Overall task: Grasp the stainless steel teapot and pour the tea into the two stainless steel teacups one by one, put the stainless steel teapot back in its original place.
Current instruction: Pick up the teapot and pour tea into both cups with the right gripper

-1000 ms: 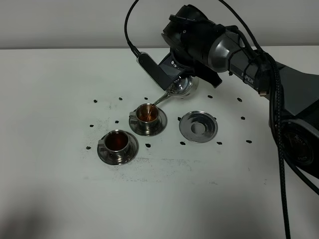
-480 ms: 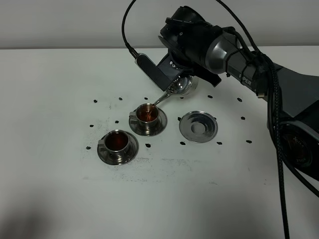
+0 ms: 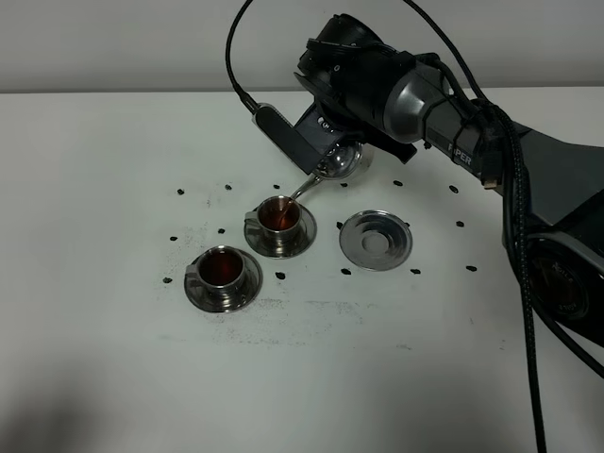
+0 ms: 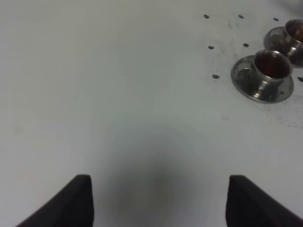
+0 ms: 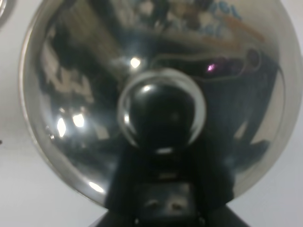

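The stainless steel teapot (image 3: 343,162) hangs tilted above the table, its thin spout (image 3: 304,189) pointing down into the farther teacup (image 3: 280,216). My right gripper (image 3: 332,142) is shut on the teapot. In the right wrist view the domed lid (image 5: 85,94) and its knob (image 5: 161,113) fill the picture. Both teacups hold brown tea; the nearer teacup (image 3: 224,269) stands on its saucer to the front left. The bare steel saucer (image 3: 376,240), the original place, lies right of the cups. My left gripper (image 4: 158,203) is open over bare table, with the cups (image 4: 271,66) far from it.
Small dark specks (image 3: 180,192) are scattered over the white table (image 3: 113,359) around the cups and saucer. The right arm's black cable (image 3: 528,311) hangs along the right side. The left arm is out of the exterior high view.
The right arm has shifted slightly down and left, the teapot hardly at all. The tea in the farther cup looks darker and fuller. The left gripper has not moved.
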